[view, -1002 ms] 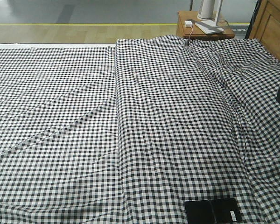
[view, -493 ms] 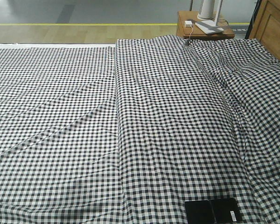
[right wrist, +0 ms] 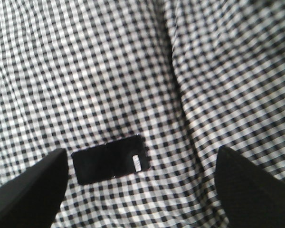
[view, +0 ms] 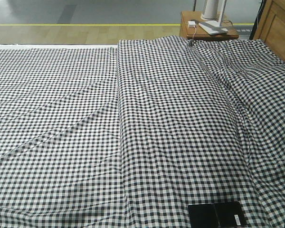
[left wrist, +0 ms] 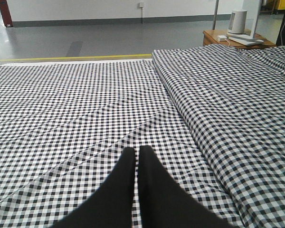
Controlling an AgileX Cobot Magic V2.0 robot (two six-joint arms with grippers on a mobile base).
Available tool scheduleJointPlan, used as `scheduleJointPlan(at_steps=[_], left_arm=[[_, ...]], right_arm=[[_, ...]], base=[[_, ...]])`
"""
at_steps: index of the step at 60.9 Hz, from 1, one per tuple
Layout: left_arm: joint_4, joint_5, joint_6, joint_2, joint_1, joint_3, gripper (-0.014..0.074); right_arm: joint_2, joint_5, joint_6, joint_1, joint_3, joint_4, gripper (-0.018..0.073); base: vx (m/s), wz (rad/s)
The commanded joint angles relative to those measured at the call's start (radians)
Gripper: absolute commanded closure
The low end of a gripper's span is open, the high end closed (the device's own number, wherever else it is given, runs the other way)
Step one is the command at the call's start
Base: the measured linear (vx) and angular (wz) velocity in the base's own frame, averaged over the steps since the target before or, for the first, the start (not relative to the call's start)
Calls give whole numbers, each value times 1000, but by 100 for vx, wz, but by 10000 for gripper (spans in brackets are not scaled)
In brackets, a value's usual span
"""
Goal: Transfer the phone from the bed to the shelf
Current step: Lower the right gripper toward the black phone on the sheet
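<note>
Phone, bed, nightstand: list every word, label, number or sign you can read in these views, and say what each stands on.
No text can be read in any view.
White sticker on the phone: faint dark marks, too blurred to read.
White device on the nightstand: no legible marking.
Bed: check fabric only, no lettering.

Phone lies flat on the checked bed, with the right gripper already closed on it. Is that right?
Not quite. The right wrist view shows the right gripper open, its fingers spread wide above the bed. The phone does lie flat on it, but nothing grips it.
</note>
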Motion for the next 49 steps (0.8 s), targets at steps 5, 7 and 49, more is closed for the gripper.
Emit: scheduleJointPlan(at_steps=[5,7,49], left_arm=[[-10,-73,-4,-7,-4,2,596],[-10,-73,-4,-7,-4,2,596],[-10,-73,-4,-7,-4,2,596]], right_arm=[[114,-14,-147,-29,-34,127,-29],[145,-12,-178,-29,-34,145,-29],[775,133,-649,-28,-111,384,-29]], base=[[0,0],[0,0],[0,0]])
